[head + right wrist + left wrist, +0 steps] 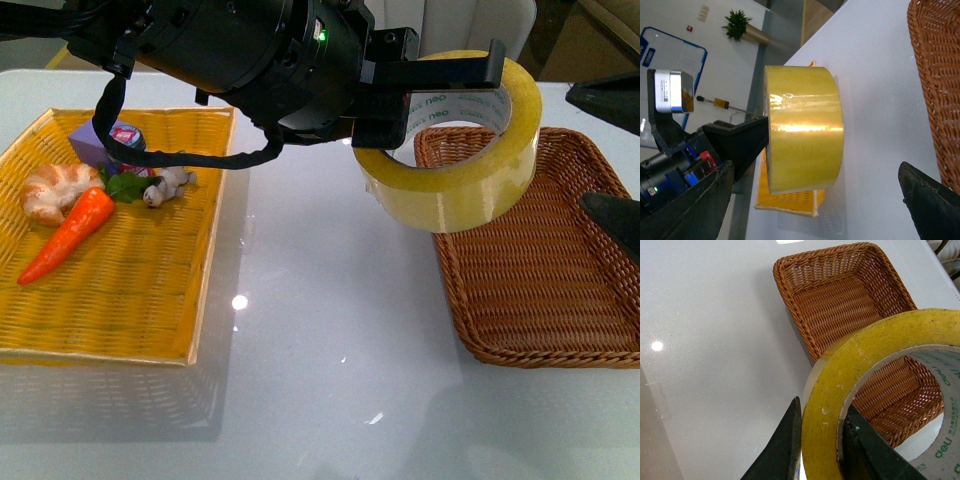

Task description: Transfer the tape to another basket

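Over the white table (300,390), left gripper (821,445) clamps the tape (460,185) beside the basket (545,295); right gripper (815,167) spread apart.

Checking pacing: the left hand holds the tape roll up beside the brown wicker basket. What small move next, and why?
Probably shift it a little right before lowering: the left hand pinches the yellowish translucent tape roll in the air roughly over the left rim of the dark brown wicker basket, not its floor.
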{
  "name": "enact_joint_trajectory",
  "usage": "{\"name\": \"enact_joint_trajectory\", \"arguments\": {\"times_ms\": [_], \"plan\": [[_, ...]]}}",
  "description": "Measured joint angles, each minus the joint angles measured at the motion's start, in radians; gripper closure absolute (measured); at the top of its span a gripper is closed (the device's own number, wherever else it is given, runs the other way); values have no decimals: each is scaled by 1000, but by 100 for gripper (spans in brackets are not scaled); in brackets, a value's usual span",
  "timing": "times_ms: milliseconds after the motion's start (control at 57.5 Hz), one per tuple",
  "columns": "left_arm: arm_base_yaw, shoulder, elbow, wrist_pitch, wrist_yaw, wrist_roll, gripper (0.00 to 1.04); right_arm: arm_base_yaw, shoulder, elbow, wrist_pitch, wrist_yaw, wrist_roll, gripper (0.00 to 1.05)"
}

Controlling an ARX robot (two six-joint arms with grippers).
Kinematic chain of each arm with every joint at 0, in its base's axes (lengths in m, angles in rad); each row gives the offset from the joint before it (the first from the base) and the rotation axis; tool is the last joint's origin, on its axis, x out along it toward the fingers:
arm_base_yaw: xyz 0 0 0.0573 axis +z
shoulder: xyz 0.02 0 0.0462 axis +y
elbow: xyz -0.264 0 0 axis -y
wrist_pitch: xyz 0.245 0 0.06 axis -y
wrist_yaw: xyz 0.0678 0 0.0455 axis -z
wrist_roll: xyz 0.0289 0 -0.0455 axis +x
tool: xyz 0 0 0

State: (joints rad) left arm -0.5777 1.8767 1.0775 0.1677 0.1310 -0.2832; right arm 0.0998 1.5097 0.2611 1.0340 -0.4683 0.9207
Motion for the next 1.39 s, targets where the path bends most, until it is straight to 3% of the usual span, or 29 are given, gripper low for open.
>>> {"name": "enact_joint_trajectory", "arguments": {"times_ms": [209,730,800,1009,1148,1391], "plan": [[0,-2,0,-6,1,0,90,24,106,44,90,-26,39,9],[0,-2,0,-11,11,-2,90,76,227,133,95,-23,72,10],[0,-2,0,-11,16,-3,90,83,233,140,95,-21,79,16],[0,-8,0,-11,20,-8,90,93,234,152,95,-6,84,55],[1,-11,0,-11,24,-10,90,93,234,153,95,-7,83,57],[2,-24,0,-4,39,-18,51,81,230,150,86,-10,90,57]]}}
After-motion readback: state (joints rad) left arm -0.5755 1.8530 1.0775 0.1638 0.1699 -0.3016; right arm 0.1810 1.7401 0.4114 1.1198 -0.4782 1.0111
